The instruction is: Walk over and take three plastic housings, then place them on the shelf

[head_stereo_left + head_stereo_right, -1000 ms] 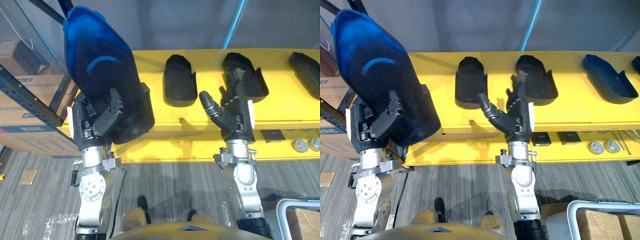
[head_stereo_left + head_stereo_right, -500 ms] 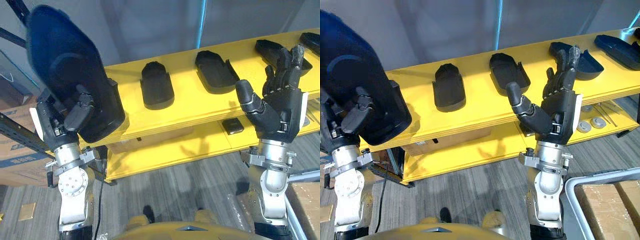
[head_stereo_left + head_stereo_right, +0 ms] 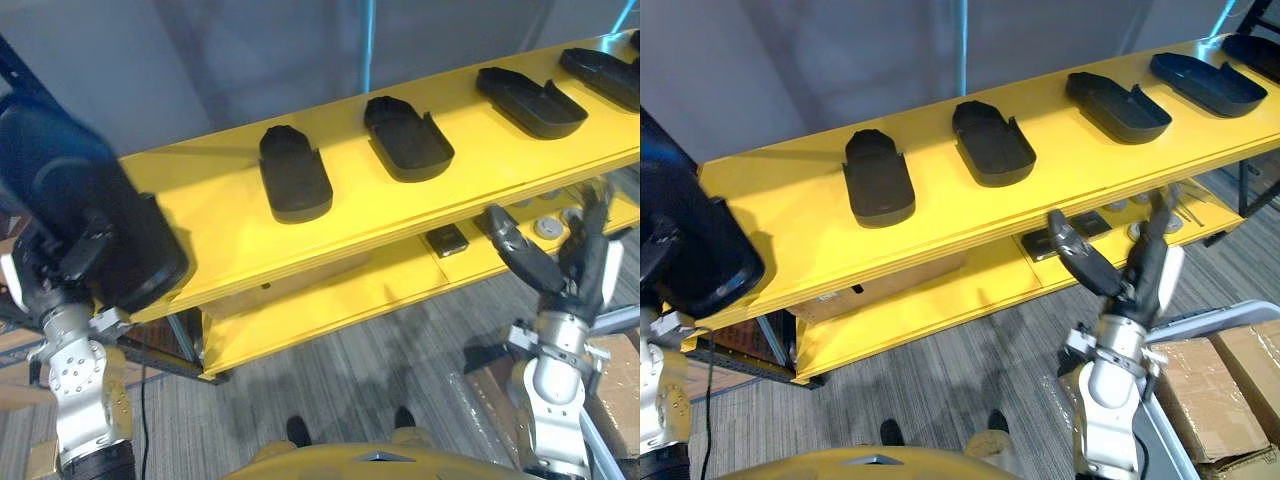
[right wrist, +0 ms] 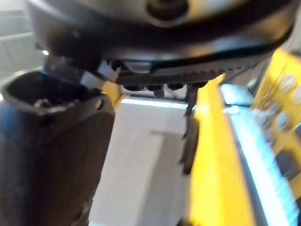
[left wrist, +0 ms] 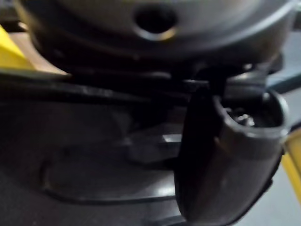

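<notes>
My left hand [image 3: 62, 268] is shut on a large dark plastic housing [image 3: 92, 222], held upright at the left end of the yellow shelf [image 3: 230, 232]. In the left wrist view its thumb [image 5: 225, 155] presses against the housing's dark wall [image 5: 94, 146]. Several more dark housings lie in a row on the shelf top, among them one [image 3: 295, 172] nearest the held one, another [image 3: 408, 138] and a third [image 3: 530, 100]. My right hand [image 3: 572, 268] stands open in front of the lower shelf, holding nothing, with its thumb [image 4: 51, 146] spread away from the fingers.
The lower yellow shelf [image 3: 970, 290] carries small black plates [image 3: 447, 240] and round metal discs [image 3: 545, 227]. Cardboard boxes in a grey bin [image 3: 1230, 375] stand at the lower right. Grey carpet [image 3: 330, 390] lies between me and the shelf.
The camera has swung, so the shelf now runs slanted. My right hand has moved sideways and a little lower. The left hand still holds the housing, lower in view.
</notes>
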You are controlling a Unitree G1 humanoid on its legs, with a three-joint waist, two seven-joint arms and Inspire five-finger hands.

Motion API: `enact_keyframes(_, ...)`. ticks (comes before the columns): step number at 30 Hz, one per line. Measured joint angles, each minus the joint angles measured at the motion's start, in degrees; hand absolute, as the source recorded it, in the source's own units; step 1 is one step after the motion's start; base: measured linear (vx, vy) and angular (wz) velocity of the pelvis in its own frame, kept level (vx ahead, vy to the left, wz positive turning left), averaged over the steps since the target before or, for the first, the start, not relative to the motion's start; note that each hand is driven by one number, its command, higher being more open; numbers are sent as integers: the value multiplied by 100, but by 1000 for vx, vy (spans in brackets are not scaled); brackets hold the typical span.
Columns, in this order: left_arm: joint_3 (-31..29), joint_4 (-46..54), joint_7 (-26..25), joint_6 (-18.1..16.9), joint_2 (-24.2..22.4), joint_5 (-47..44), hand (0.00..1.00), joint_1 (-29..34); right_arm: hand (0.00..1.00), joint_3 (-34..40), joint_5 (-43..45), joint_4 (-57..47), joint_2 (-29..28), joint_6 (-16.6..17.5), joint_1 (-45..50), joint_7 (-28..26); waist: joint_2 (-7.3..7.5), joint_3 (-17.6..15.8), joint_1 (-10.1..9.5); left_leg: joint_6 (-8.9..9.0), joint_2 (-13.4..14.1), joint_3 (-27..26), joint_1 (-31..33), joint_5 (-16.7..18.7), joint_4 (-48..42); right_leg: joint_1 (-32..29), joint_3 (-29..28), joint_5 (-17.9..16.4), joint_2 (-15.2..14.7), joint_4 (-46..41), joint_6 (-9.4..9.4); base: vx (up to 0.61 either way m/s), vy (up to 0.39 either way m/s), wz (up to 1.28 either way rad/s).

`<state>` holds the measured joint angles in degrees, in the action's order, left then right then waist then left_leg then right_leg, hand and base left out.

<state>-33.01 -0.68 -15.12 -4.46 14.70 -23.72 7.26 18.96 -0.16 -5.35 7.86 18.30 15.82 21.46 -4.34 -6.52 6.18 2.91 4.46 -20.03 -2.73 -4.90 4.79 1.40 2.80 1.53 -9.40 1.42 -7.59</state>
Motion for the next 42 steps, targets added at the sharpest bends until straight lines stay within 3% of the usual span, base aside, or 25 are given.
enact_keyframes(4, -349, -301, 209, 119, 53, -793, 0, 7, 100, 409, -184, 538, -203, 5, 328, 489, -46, 24, 14, 25, 115, -208, -31, 17, -1, -21, -1, 125, 65, 61, 50, 18, -32, -26)
enact_keyframes(10, -240, -718, 1483, 659, 841, -1530, 0, -74, 100, 136, -637, 1409, -201, 2, 717, 371, -151, 92, 47, 109, 185, -402, -179, 146, 19, 74, 27, 90, 99, 52, 93, -57, -5, -11)
enact_keyframes(13, -97, -1203, 2068, 900, 1218, -1677, 0, -256, 100, -5, -613, 2094, -137, -166, 823, -207, -260, 150, 30, 113, 242, -581, -184, 142, 24, 75, 114, 63, 98, 19, 129, -17, -6, 12)
enact_keyframes(17, 191, -2001, 2536, 1321, 1680, -1694, 0, -599, 100, -421, -504, 3184, 54, -754, 806, -1156, -306, 180, -44, 169, 302, -686, -195, 58, 21, 73, 174, 60, 119, -45, 133, 7, -3, 6)
enact_keyframes(24, 805, -3339, 2580, 1865, 2565, -1662, 0, -1714, 100, -958, -121, 4040, 97, -1024, 662, -1860, -95, -13, -133, 167, 319, -555, -151, -13, 2, 3, 280, -19, 133, -221, 157, -3, 0, 6)
enact_keyframes(27, 962, -3619, 2472, 1881, 2973, -1628, 0, -2174, 100, -1008, -108, 4320, 117, -1022, 543, -1997, -13, -145, -118, 204, 312, -446, 28, -24, -1, -237, 352, -150, 119, -415, 187, -41, 3, 18)
enact_keyframes(30, 1022, -3911, 2424, 1895, 3295, -1629, 0, -2786, 100, -1054, 113, 4478, 187, -1024, 331, -2083, 33, -515, -124, 147, 303, -289, 372, -92, -178, -553, 426, -198, 96, -726, 188, -15, -2, 21)
enact_keyframes(37, 1097, -3938, 2535, 2172, 3386, -1634, 0, -3418, 100, -1298, 307, 4496, 346, -1023, -100, -2084, 126, -1072, -117, 140, 295, -147, 666, -83, -449, -996, 495, -559, 5, -1461, 224, -11, -9, 11)
enact_keyframes(42, 1094, -3909, 2669, 2317, 3483, -1628, 0, -3471, 100, -1404, 355, 4292, 354, -1062, -114, -2080, 110, -1232, -107, 153, 324, -141, 766, -62, -524, -1181, 502, -723, -34, -1744, 261, 6, -12, 3)
